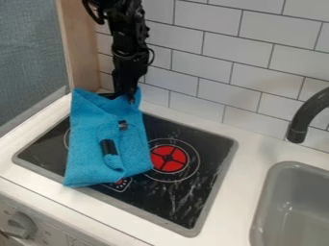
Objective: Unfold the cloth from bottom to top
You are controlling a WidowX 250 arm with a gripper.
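So the blue cloth [90, 161] is lying over the cooktop [208, 149], left of centre in frame, rumpled mid-way. End effector [130, 96] is right at its top edge, upper left, probably because the unfolding should finish up there. Honestly can't tell if it's clamped on the fabric or open.

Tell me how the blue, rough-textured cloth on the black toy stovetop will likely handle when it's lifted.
The blue, rough-textured cloth looks floppy: it lies creased and folded, so it will probably sag from wherever it is held. It looks like thin fabric, so likely light for its spread. Its coarse surface suggests it should not be very slippery to grip.
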